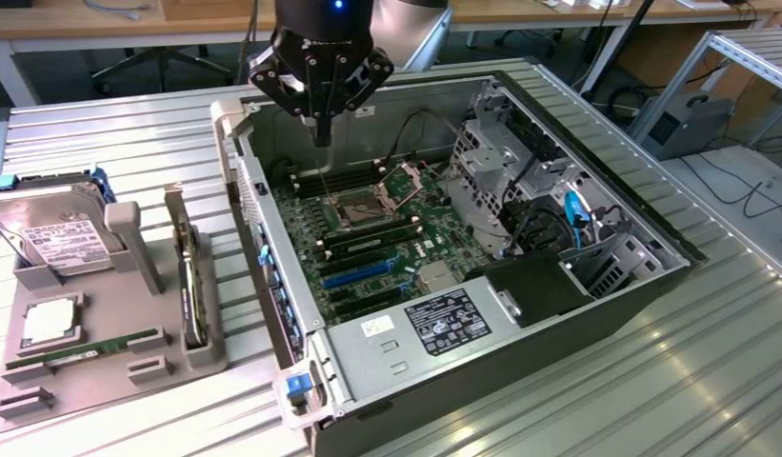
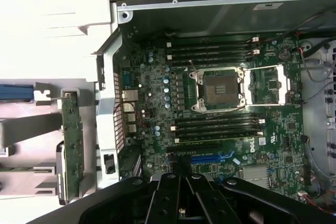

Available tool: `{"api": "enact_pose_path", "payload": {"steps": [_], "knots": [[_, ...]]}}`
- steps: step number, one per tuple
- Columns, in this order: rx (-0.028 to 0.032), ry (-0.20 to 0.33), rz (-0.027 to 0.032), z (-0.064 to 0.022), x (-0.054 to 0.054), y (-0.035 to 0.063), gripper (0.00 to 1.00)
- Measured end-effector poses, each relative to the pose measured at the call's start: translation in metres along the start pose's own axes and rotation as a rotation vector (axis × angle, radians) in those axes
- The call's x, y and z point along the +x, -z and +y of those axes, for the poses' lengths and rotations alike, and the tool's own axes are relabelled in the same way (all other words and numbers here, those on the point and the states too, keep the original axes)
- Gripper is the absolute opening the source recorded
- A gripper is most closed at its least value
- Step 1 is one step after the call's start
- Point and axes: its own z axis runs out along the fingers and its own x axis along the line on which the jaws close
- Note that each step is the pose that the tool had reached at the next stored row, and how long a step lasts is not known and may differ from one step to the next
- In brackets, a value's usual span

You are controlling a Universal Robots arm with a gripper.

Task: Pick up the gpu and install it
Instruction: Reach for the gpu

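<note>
- The black jointed gripper (image 1: 321, 129) was seen at the upper centre of the exterior view, above the open grey metal computer case (image 1: 556, 357). Its fingers were pressed together and nothing was held.
- The gpu (image 1: 188, 286), a thin dark expansion card with a silvery end bracket, was stood on edge in the grey plastic holder (image 1: 193, 360) at the left of the exterior view, well apart from the gripper.
- The card was judged light, stiff and fragile. A pinch across its bare upper edge was thought safest, with the components avoided.
</note>
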Motion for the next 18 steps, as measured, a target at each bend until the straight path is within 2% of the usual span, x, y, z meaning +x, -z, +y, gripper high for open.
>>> {"api": "enact_pose_path", "payload": {"steps": [18], "knots": [[0.0,0.0,0.0,-0.0007,0.009,0.0003,0.11]]}}
